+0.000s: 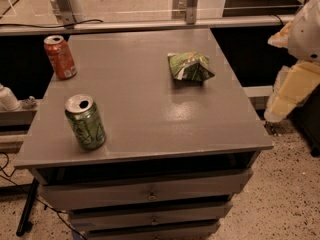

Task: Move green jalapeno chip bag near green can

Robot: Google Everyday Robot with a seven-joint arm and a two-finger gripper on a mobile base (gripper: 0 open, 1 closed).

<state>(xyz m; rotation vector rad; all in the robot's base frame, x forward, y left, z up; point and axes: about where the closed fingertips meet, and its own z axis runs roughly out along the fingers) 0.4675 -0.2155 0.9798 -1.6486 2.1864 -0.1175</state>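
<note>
The green jalapeno chip bag point(190, 67) lies crumpled on the grey table top point(150, 104), towards the back right. The green can point(85, 122) stands upright near the front left corner, its silver top opened. Bag and can are far apart, with bare table between them. My gripper is in view. A white and cream part of my arm point(295, 84) shows at the right edge, beside the table and off its surface.
An orange-red soda can point(60, 57) stands upright at the back left corner. The table is a cabinet with drawers point(150, 194) below. A rail point(150, 24) runs behind it. The speckled floor point(285, 194) lies to the right.
</note>
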